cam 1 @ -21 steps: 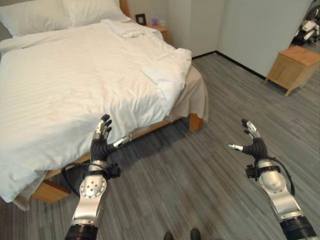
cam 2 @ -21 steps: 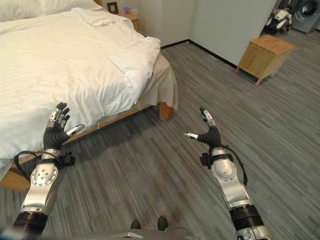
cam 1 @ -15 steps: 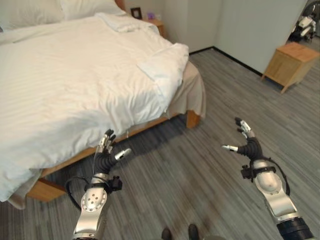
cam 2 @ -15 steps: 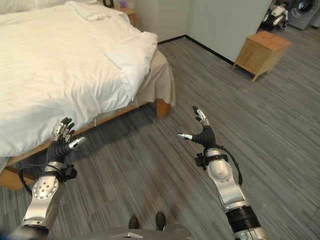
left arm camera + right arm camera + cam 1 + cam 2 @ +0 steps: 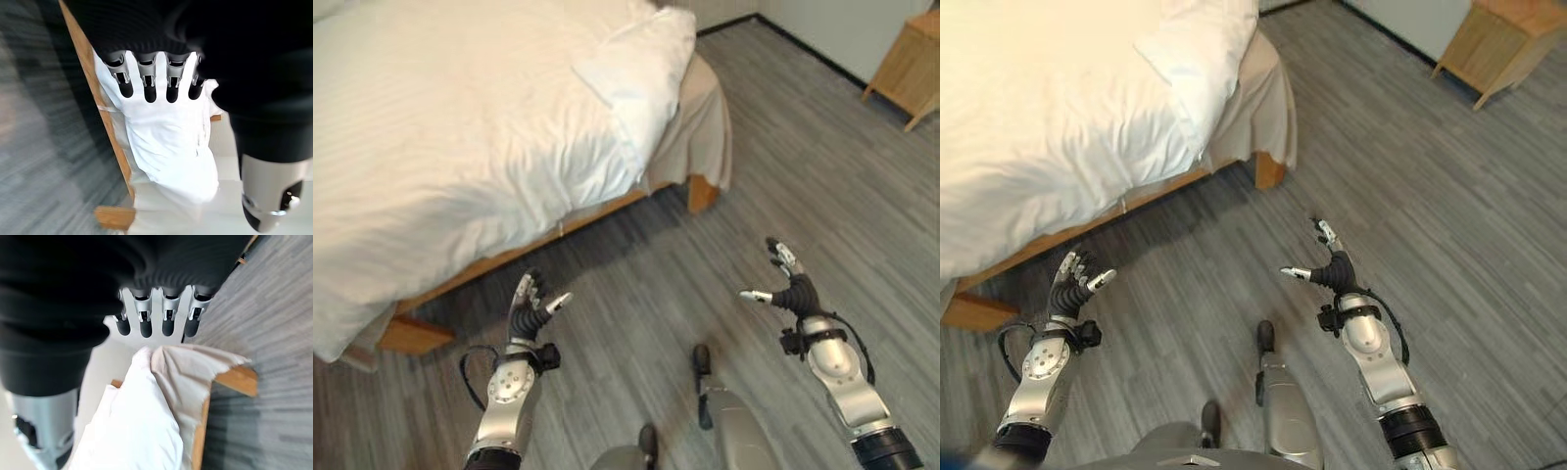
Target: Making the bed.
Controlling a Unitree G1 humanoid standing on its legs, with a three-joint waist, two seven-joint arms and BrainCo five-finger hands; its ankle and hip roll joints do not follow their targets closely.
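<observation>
A white duvet [image 5: 460,137] covers the bed and hangs over its near side, with a folded-back corner [image 5: 641,69] at the foot end. Beige sheet [image 5: 705,137] drapes below that corner over the wooden frame [image 5: 509,259]. My left hand [image 5: 530,311] is open above the floor, just in front of the bed's side rail, holding nothing. My right hand [image 5: 785,286] is open too, over bare floor well to the right of the bed's corner leg [image 5: 702,193]. The left wrist view looks past straight fingers [image 5: 149,83] at the duvet [image 5: 171,142]; the right wrist view shows the duvet corner [image 5: 132,426].
Grey wood-plank floor [image 5: 803,176] spreads right of the bed. A wooden nightstand [image 5: 909,64] stands at the far right by the wall. The bed's near wooden leg [image 5: 416,336] juts out at the lower left.
The camera has tipped downward and nearer the floor, so the pillows and far wall have left the picture. Both hands stay open and sit lower, with the left one now below the bed rail.
</observation>
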